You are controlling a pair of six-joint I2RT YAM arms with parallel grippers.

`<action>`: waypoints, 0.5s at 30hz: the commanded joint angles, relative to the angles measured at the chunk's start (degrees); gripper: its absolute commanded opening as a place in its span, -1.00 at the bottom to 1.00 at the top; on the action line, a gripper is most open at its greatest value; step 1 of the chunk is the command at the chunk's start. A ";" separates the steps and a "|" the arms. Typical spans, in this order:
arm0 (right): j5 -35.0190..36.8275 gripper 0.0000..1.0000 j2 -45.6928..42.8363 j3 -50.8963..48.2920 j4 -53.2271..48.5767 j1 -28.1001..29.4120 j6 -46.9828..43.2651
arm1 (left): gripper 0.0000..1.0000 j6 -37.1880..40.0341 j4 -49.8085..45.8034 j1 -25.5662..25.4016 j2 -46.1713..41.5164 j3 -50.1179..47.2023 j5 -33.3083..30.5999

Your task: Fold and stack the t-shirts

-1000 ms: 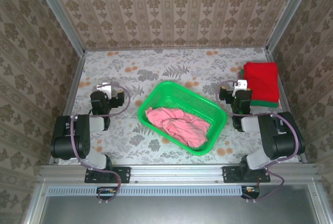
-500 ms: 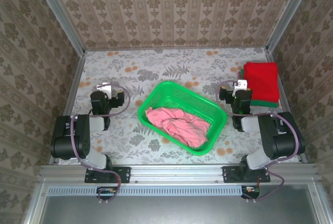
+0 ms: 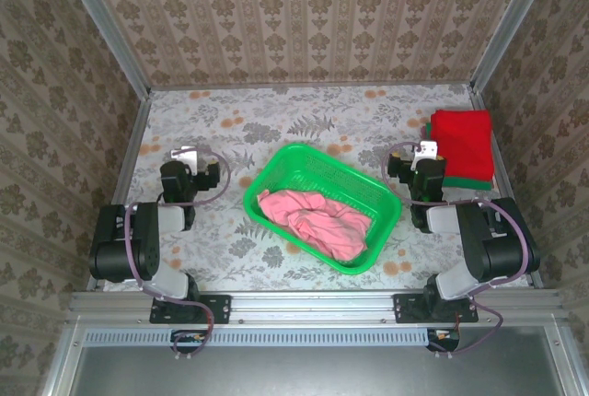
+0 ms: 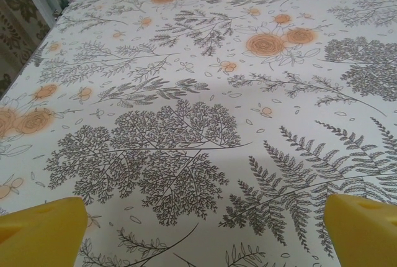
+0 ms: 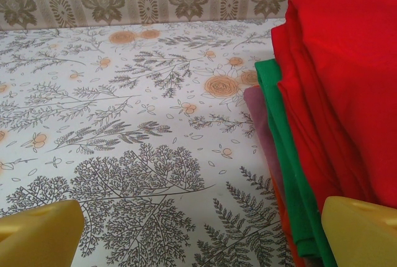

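A crumpled light pink t-shirt (image 3: 315, 219) lies in the green mesh basket (image 3: 313, 168) at the table's centre. At the back right sits a folded stack with a red t-shirt (image 3: 462, 143) on top and a green t-shirt (image 3: 469, 182) under it. In the right wrist view the red t-shirt (image 5: 347, 74) and the green t-shirt (image 5: 282, 143) fill the right side. My right gripper (image 3: 426, 150) rests just left of that stack, open and empty, yellow fingertips (image 5: 360, 233) wide apart. My left gripper (image 3: 187, 153) rests at the left, open over bare tablecloth, its fingertips (image 4: 43, 233) wide apart.
The floral tablecloth (image 3: 276, 120) covers the table, with free room behind the basket and at the left. Patterned walls and metal rails (image 3: 129, 152) close in the sides and back. A thin pink and orange layer (image 5: 260, 112) peeks from under the stack.
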 commanded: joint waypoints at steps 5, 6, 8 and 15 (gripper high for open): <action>-2.24 1.00 -12.82 2.05 -13.97 0.25 -0.52 | 1.00 0.75 -17.97 -4.48 -14.59 4.72 -8.40; -3.29 1.00 -14.94 2.61 -16.82 0.12 -0.64 | 1.00 -0.13 -22.12 -5.04 -16.90 6.15 -8.95; -6.35 1.00 -19.29 4.45 -23.56 0.16 -0.70 | 1.00 -0.52 -27.87 -6.66 -20.21 8.27 -9.58; -21.76 1.00 -29.55 10.32 -42.20 0.33 -0.17 | 1.00 2.59 -46.94 -16.95 -24.65 18.20 -4.77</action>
